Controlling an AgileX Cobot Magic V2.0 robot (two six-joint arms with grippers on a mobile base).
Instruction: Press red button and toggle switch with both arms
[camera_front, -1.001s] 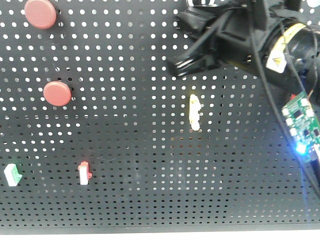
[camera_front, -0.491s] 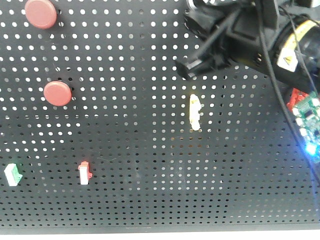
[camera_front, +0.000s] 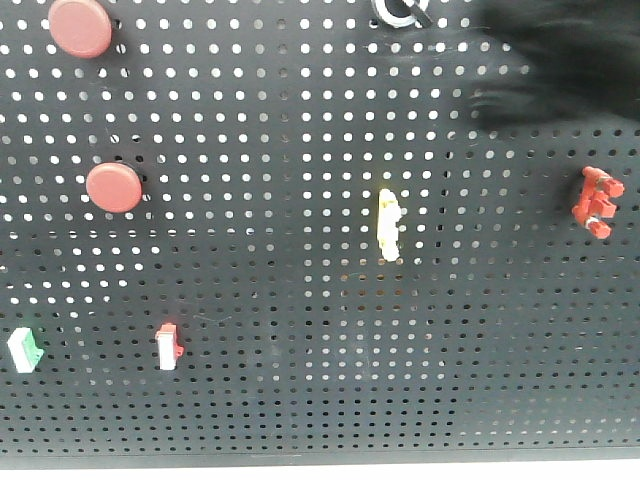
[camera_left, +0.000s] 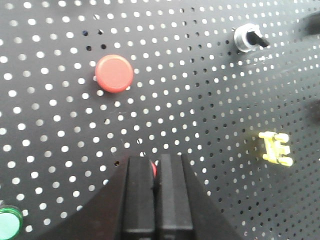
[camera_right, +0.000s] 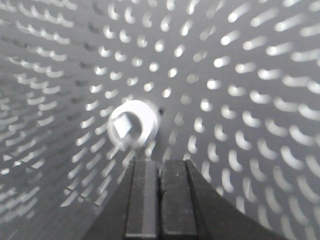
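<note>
On the black pegboard (camera_front: 300, 400), the yellow switch (camera_front: 389, 224) sat near the middle. The toggle switch (camera_front: 400, 12) was straight above it at the top edge, partly cut off by the frame. Up and to the right of the yellow switch was a dark, smeared arm (camera_front: 560, 70), too blurred to show any detail. The lower red button (camera_front: 113, 187) lay well to the left of the yellow switch and slightly higher, in full view. The upper red button (camera_front: 80, 27) was above that one, in the top left corner. A red clip (camera_front: 596, 201) was level with the yellow switch, far to its right. Down and to its left were a red-and-white switch (camera_front: 167, 346) and, further left, a green-and-white switch (camera_front: 25, 349).

In the left wrist view, the left gripper (camera_left: 156, 164) had its jaws pressed together with nothing between them. A sliver of one red button (camera_left: 152, 169) showed behind the tips, down and left of the yellow switch (camera_left: 274, 147). I could not tell whether they touched it. The other red button (camera_left: 114, 73) lay up and left of the gripper, and a green button (camera_left: 9, 223) was in the bottom left corner.

In the right wrist view, heavily blurred, the right gripper (camera_right: 160, 167) was also closed and empty. The toggle switch (camera_right: 132, 125) was just above and left of its tips, but contact could not be judged.
</note>
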